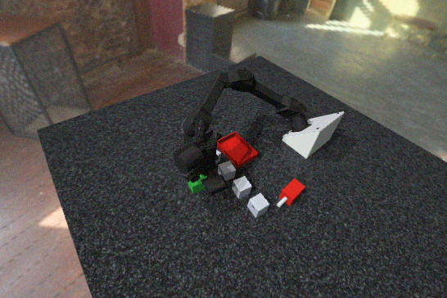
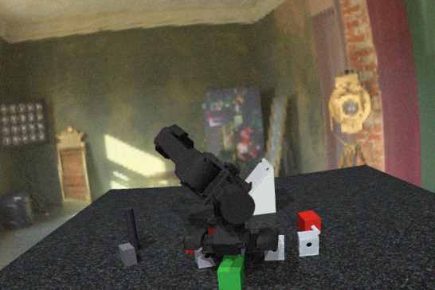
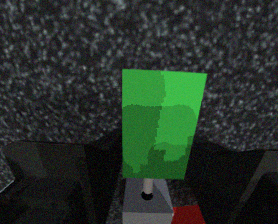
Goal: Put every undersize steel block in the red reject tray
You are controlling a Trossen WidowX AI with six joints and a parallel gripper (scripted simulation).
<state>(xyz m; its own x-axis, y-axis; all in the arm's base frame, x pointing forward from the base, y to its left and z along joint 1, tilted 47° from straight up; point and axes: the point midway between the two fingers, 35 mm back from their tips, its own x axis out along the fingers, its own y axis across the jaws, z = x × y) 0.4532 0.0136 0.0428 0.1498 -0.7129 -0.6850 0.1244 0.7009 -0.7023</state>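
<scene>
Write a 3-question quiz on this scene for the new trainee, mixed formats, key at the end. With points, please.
1. Multiple choice: what do the gripper's (image 1: 205,184) (image 2: 231,256) (image 3: 152,165) jaws hold?
A) the red block with a white pin
B) the green gauge (image 1: 196,184) (image 2: 230,275) (image 3: 159,122)
C) a steel block

2. True or false: the red block with a white pin (image 1: 293,190) (image 2: 308,221) lies inside the red reject tray (image 1: 235,146).

3. Fill in: in the wrist view, the gauge's pin (image 3: 148,185) points at the ____ in the steel block (image 3: 142,202) below it.

Key: 1 B; 2 false; 3 hole
</scene>
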